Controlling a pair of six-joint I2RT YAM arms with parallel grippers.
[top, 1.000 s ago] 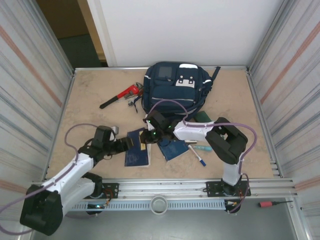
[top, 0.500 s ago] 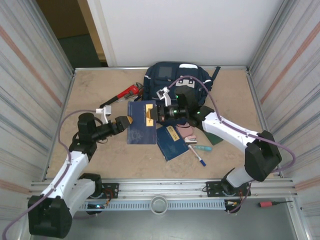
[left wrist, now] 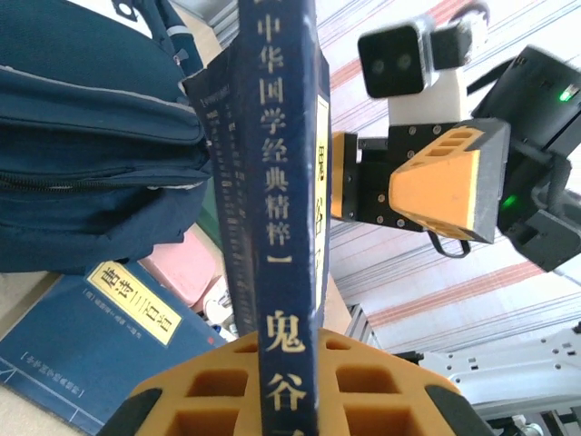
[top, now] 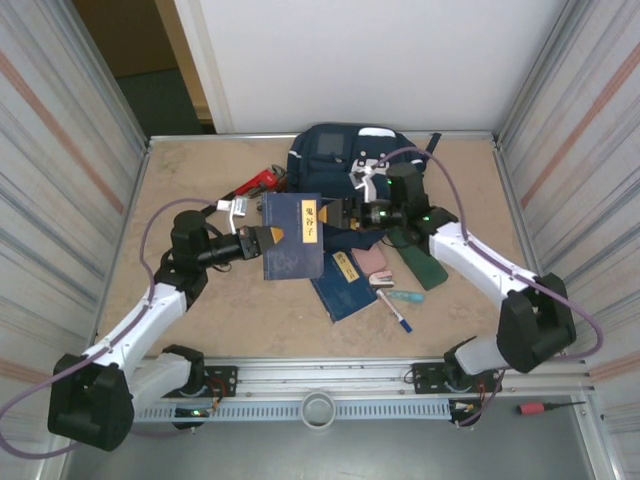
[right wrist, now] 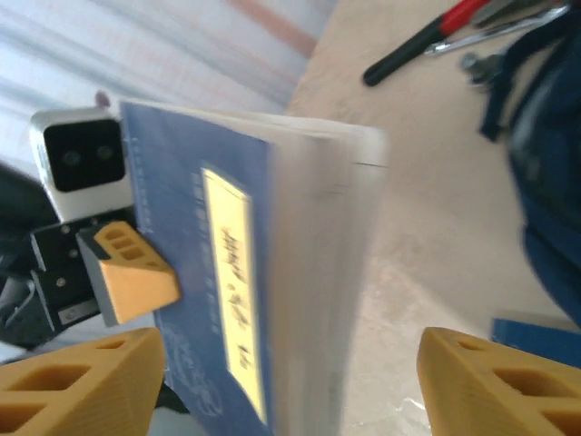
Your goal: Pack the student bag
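Observation:
A navy book with a yellow label is held upright above the table, in front of the student bag. My left gripper is shut on the book's left edge; in the left wrist view its orange fingers clamp the spine. My right gripper is open at the book's right edge. In the right wrist view its fingers stand wide apart, with the book between them and untouched. The navy bag lies at the back of the table.
On the table lie a second navy book, a pink item, a green item, a teal marker and a pen. A red wrench lies left of the bag. Corrugated walls close both sides.
The left gripper has shut on the book and the right gripper has opened and let go of it. The book has moved a little back and right, towards the bag.

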